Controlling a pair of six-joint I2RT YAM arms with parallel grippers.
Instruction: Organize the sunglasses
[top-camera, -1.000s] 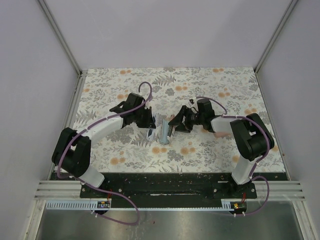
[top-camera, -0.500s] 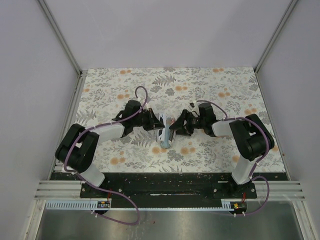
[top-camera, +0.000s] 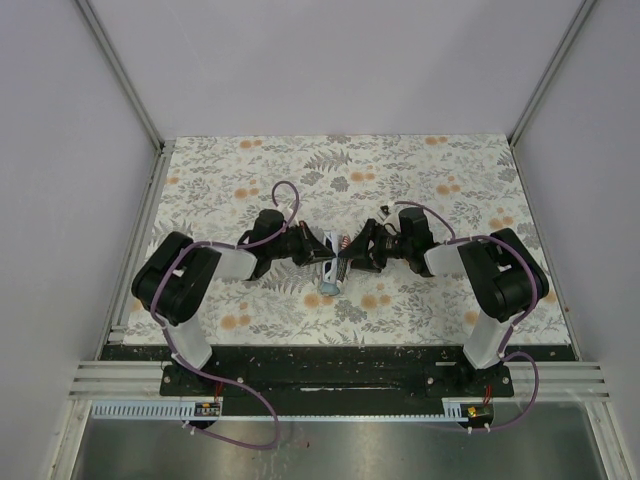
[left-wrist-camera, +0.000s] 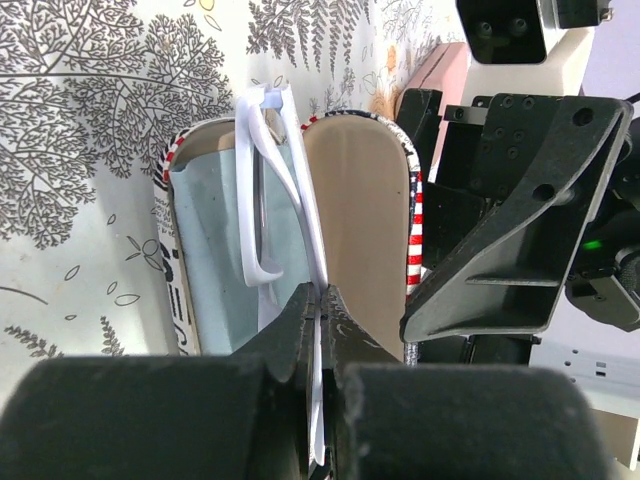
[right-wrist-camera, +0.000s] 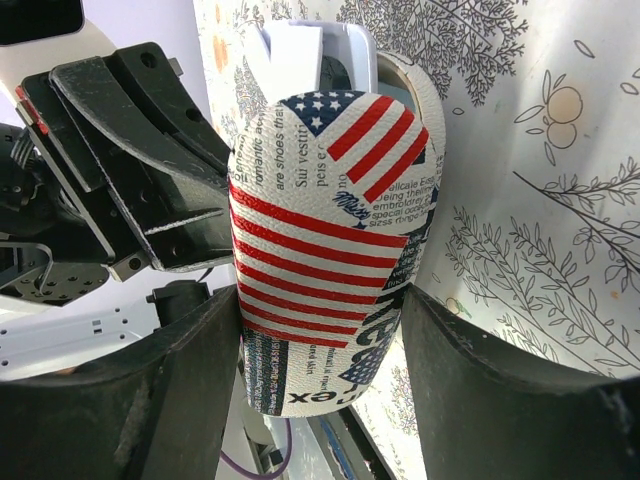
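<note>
Plain pale walls (top-camera: 330, 60) enclose a table (top-camera: 450, 170) covered with a leaf-and-flower printed cloth. The left arm (top-camera: 180, 280) and the right arm (top-camera: 500, 275) each fold at the elbow and reach low and inward, so that their wrists meet at the table's centre.

The right gripper (top-camera: 352, 255) (right-wrist-camera: 320, 300) is clamped across the flag-printed case (top-camera: 330, 272) (right-wrist-camera: 325, 250), one finger against each side of the shell. The case is held open just above the cloth between the two wrists.

The left gripper (top-camera: 316, 250) (left-wrist-camera: 318, 300) has its fingers (left-wrist-camera: 290, 335) pressed together on a thin white part of the pale sunglasses (left-wrist-camera: 246, 200) (right-wrist-camera: 295, 50). This pair sits folded inside the open case, against its blue lining.

A pink case (left-wrist-camera: 440, 75) shows beyond the right gripper, mostly hidden.
</note>
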